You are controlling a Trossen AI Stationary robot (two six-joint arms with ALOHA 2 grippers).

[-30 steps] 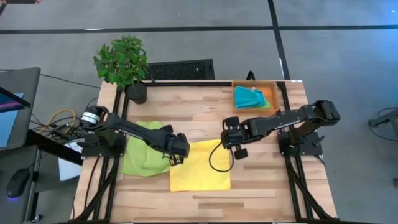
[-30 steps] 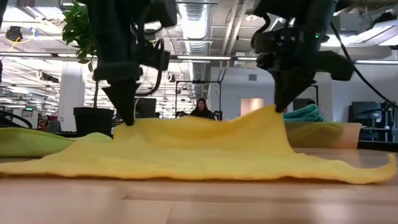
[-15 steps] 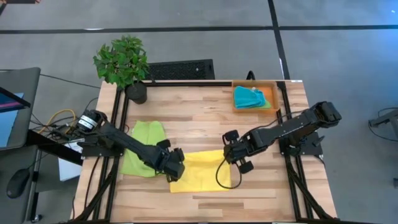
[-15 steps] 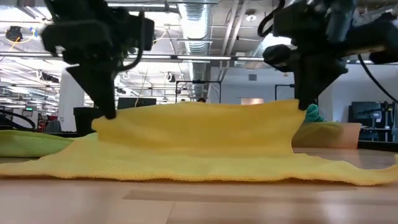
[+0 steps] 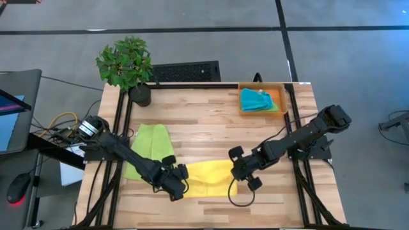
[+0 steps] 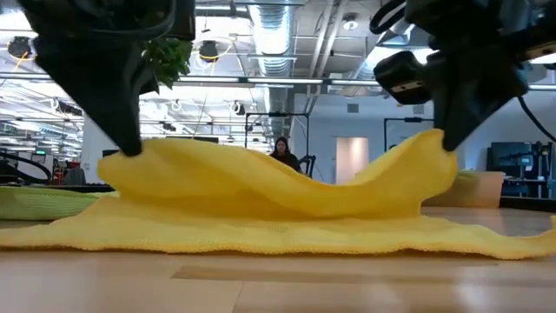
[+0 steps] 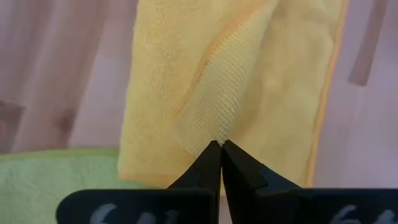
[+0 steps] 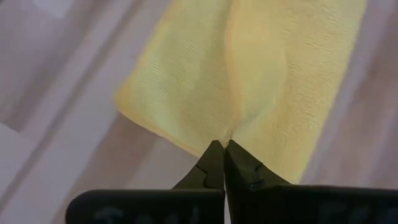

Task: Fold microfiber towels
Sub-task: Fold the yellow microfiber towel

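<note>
A yellow towel (image 5: 206, 177) lies at the table's near middle, its far edge lifted and carried over its near half. My left gripper (image 5: 177, 186) is shut on the lifted edge's left corner, and my right gripper (image 5: 241, 176) is shut on its right corner. In the low view the raised layer (image 6: 278, 178) sags between the two grippers above the layer that lies on the table (image 6: 261, 233). A lime towel (image 5: 148, 150) lies flat on the left. A teal towel (image 5: 257, 99) lies bunched in the orange tray (image 5: 277, 96). My left gripper pinches the yellow towel's lifted left corner (image 7: 214, 132) between its two fingertips, from above, pointing down. The corner is held clear of the table, and the cloth slopes down from it to the lower layer. My right gripper pinches the lifted right corner (image 8: 229, 127) between its two fingertips, from above, pointing down. The corner (image 6: 439, 156) is held above the table, and the cloth between the two grippers hangs slack.
A potted plant (image 5: 126, 64) stands at the far left corner. The orange tray sits at the far right corner. Bare wood (image 5: 204, 128) lies between the yellow towel and the far edge. The near edge is just past the towel.
Both grippers have gone toward the table's near edge, holding the yellow towel's far edge raised. That edge has been carried over the towel's near half, folding it over; the near edge has stayed on the table. The lime towel is still partly covered.
</note>
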